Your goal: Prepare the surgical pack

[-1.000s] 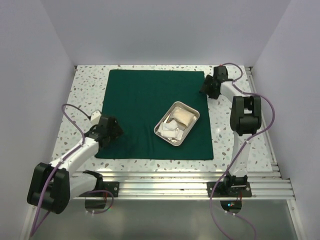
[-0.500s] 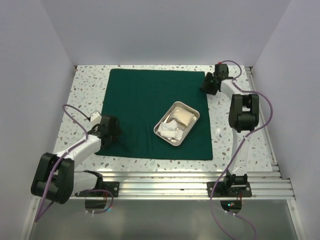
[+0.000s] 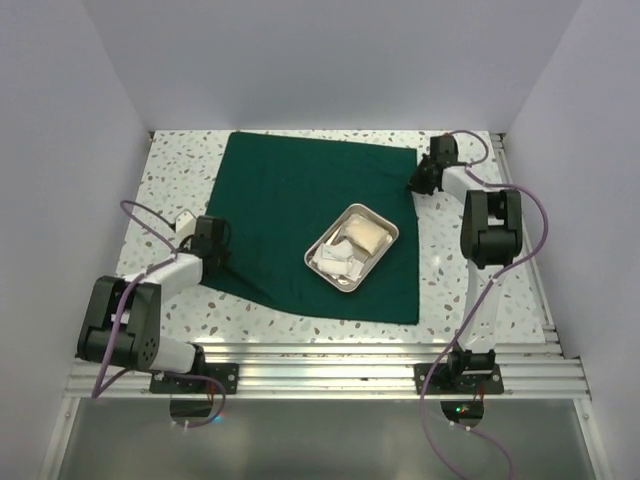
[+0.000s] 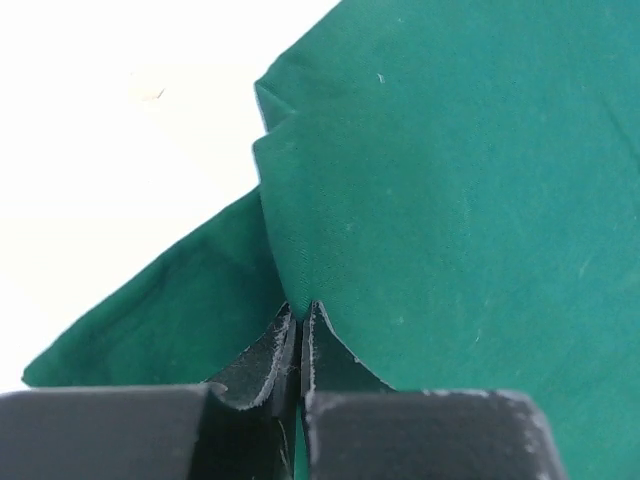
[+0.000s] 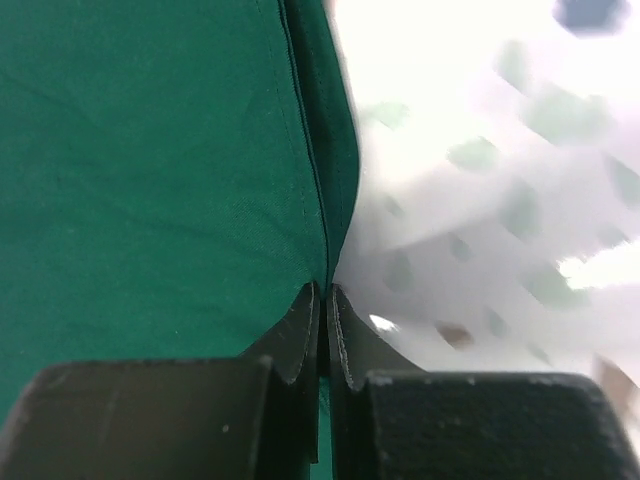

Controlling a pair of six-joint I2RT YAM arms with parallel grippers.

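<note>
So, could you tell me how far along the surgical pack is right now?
Done: the steel tray, holding white gauze pads, sits on the spread green drape. In hand: the left gripper is shut on the drape's left edge, the right gripper by its far-right corner. Left: folding the drape over the tray, which lies uncovered.

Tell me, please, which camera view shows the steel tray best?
The top external view. It shows the whole steel tray, with white gauze pads inside it, standing on the green drape. The left wrist and right wrist views show only the drape close up and nothing of the tray.
</note>
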